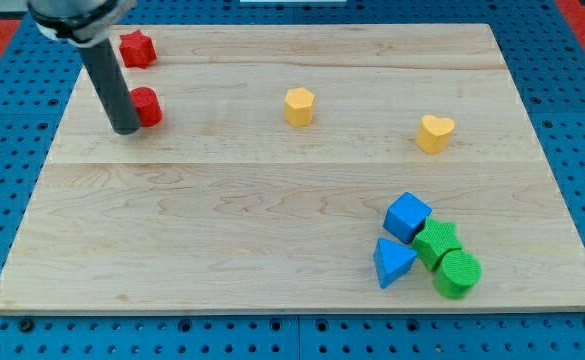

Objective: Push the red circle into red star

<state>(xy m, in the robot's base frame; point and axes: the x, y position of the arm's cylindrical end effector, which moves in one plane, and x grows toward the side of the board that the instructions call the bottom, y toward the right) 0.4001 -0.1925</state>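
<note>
The red circle lies near the board's upper left. The red star lies above it, close to the board's top edge, with a gap between the two. My tip rests on the board at the red circle's lower left side, touching or almost touching it. The rod rises from there toward the view's top left and hides a little of the circle's left edge.
A yellow hexagon sits at upper centre and a yellow heart to its right. At lower right cluster a blue cube, a blue triangle, a green star and a green circle. The wooden board lies on a blue pegboard.
</note>
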